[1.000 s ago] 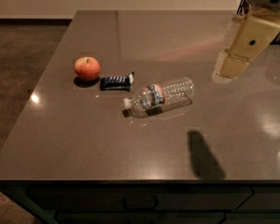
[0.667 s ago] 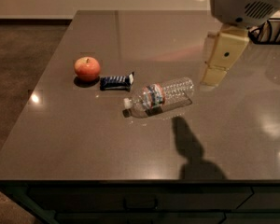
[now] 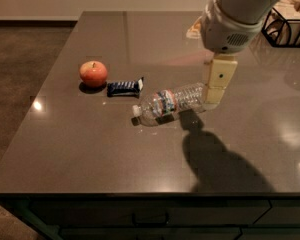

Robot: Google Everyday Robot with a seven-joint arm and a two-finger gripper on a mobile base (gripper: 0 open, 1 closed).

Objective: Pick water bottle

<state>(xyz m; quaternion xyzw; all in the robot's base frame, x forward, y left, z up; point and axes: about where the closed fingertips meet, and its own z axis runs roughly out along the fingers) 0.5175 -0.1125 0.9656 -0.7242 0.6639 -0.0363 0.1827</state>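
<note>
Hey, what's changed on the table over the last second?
The claw came down toward the water bottle and now sits at its base end; whether it touches is unclear. No grasp visible yet. The bottle, the apple and the snack bar lie where they were.

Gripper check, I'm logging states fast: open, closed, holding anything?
Gripper: open; it hangs at the base end of the water bottle, which lies on its side.

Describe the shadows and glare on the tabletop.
Camera view: the gripper, at the base end of the water bottle, and its arm throw a broad dark shadow on the table toward the front edge. Camera view: a bright glare spot near the left edge, paler glare at right; tight shadow under the apple.
</note>
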